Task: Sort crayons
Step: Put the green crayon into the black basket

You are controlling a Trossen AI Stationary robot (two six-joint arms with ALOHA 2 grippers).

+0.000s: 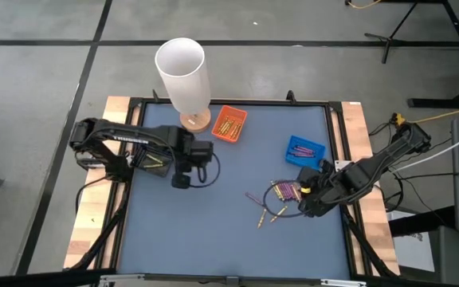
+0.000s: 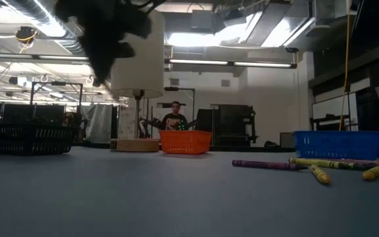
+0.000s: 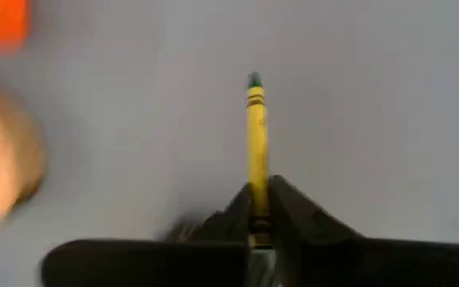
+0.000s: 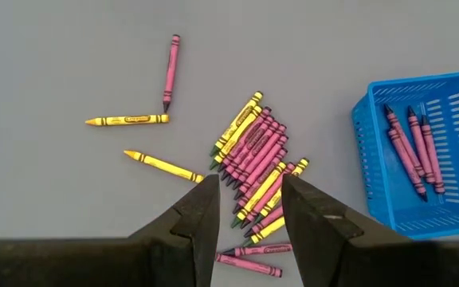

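The left gripper (image 3: 260,211) is clamped on one yellow crayon (image 3: 254,143), pinching it near its butt so most of the stick juts out ahead of the fingers, and in the high view it hangs over the mat (image 1: 213,231) just short of the orange tray (image 1: 229,123), which already holds several yellow crayons. The right gripper (image 4: 249,215) hovers with its fingers spread and nothing between them, above the loose pile of crayons (image 4: 257,163) (purple and yellow mixed, lying side by side and partly overlapping), with three strays off to one side on the bare mat. The blue tray (image 4: 369,151) next to the pile holds a few purple crayons. These sticks look light and rigid, with paper wrappers that should give a fair grip, but they are thin and round, so they are likely to roll or pivot when nudged, and wax can snap under a hard squeeze. A hold across the wrapped middle, fingers square to the length, seems safest; the strays look easier to take than anything packed in the pile
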